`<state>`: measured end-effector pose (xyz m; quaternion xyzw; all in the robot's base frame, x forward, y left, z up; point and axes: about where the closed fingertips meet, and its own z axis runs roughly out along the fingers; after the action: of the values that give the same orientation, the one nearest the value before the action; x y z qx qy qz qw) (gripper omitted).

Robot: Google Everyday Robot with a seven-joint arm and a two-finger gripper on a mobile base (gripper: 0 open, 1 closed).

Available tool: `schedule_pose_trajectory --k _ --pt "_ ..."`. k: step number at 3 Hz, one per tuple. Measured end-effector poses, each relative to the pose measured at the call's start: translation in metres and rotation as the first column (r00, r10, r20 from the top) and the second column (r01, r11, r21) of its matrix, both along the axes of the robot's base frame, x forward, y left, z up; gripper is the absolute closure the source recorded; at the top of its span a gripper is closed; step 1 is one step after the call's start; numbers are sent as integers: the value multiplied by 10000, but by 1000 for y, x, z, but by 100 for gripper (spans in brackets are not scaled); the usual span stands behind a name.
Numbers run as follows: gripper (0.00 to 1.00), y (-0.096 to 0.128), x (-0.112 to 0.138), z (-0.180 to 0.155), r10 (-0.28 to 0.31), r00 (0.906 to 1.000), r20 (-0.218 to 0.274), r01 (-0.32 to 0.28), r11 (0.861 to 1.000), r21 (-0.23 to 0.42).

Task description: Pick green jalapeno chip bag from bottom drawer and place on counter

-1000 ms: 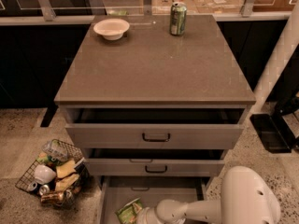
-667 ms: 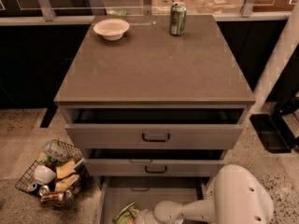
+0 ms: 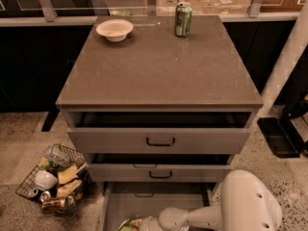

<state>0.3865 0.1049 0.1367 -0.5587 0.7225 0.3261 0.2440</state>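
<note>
Your robot's white arm [image 3: 211,216] shows at the btm right and stretches left over the bottom drawer [image 3: 159,198] — the lowest grey tray of the cabinet, pulled out toward the camera. The gripper [image 3: 147,224] sits at the lower edge of the view inside that drawer, right beside the small crinkly green jalapeno chip bag [image 3: 126,224]. You can't tell whether it's wide, narrow or holding the bag.

The bag lies in the drawer's left part, only its top showing. The two upper grey drawers w/ black handles [image 3: 160,141] stand partly open. The flat grey-brown stone-like counter [image 3: 159,71] carries a cream bowl [image 3: 114,30] at back left and a green drink can [image 3: 183,19] at back centre — well apart. A wire basket of trash [image 3: 53,179] sits on the speckled floor left of the cabinet.
</note>
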Motion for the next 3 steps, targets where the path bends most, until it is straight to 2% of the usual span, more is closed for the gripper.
schedule_pose_trajectory --k 1,2,3 --pt "87 1 -2 0 18 10000 -23 -18 10000 11" --pt "100 2 -3 -1 36 10000 -44 -36 10000 22" --pt "100 2 -3 -1 37 10000 -45 -37 10000 22"
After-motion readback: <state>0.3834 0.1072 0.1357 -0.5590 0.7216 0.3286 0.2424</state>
